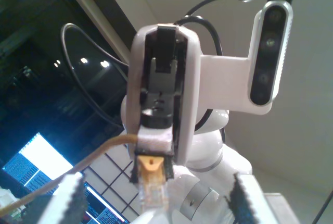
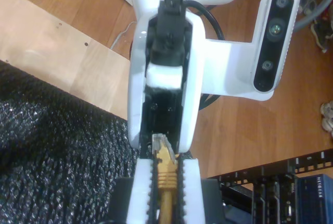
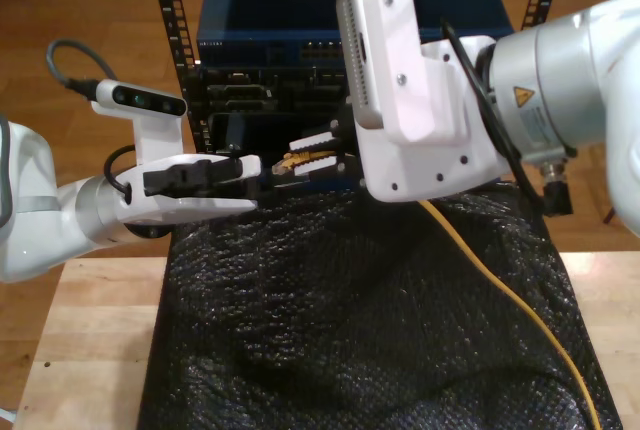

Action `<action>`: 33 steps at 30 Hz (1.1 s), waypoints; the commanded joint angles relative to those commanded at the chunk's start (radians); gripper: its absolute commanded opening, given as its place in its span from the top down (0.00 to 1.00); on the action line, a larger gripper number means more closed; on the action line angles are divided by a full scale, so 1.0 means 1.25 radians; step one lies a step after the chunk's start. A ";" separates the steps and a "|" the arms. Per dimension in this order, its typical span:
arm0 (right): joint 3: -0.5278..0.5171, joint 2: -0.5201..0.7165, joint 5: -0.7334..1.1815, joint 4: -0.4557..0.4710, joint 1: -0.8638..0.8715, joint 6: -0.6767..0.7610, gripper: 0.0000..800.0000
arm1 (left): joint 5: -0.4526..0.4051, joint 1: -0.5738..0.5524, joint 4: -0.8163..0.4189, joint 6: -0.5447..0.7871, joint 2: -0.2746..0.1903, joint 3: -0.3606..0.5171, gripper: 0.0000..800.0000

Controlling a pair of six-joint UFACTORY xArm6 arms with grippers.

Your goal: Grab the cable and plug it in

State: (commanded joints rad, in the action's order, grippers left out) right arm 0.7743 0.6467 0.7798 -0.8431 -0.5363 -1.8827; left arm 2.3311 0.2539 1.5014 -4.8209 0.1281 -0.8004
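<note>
1. My first gripper [image 3: 250, 168] reaches in level from the exterior view's left, above the far edge of the desk [image 3: 90, 330]. Its jaws point toward the exterior view's right. In the first wrist view its two white toothed pads [image 1: 70, 198] stand wide apart, released, gripping nothing.
2. My second gripper [image 3: 318, 150] comes in from the exterior view's right on a bulky white arm and points toward the exterior view's left, facing my first gripper. Its toothed fingers [image 2: 145, 193] are clenched on the cable [image 2: 165, 169] just behind the plug.
3. The cable's held end lies along my second gripper's own line. Its clear plug [image 3: 285, 161] sticks out past the fingertips and aims at my first gripper, just short of its black tips. In the first wrist view the plug [image 1: 153, 193] sits between my open pads, apart from both.
4. Behind the grip, the yellow-orange cable runs down over the black textured sheet [image 3: 330, 330] to the desk's near edge, at the exterior view's lower right corner, where the frame cuts it off.
5. The dark rack [image 3: 200, 90] with its blue unit [image 3: 270, 10] stands beyond the far edge. My second arm covers much of it, and the ports are too small to make out.
6. The clamped stretch of cable shows between the white toothed fingers in the exterior view.
</note>
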 joint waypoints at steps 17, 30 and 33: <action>0.065 -0.074 0.063 -0.033 0.155 0.091 1.00 | -0.133 0.028 -0.005 0.004 -0.016 -0.038 0.01; 0.059 -0.112 0.167 -0.020 0.324 0.118 1.00 | -0.227 0.096 -0.114 0.014 -0.020 -0.133 0.00; 0.059 -0.133 0.211 -0.018 0.367 0.134 1.00 | -0.252 0.119 -0.158 0.033 -0.022 -0.160 0.00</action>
State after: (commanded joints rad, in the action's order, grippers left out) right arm 0.8479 0.4810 1.0437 -0.8661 -0.0775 -1.7154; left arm 2.0165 0.4028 1.3034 -4.7795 0.1005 -0.9998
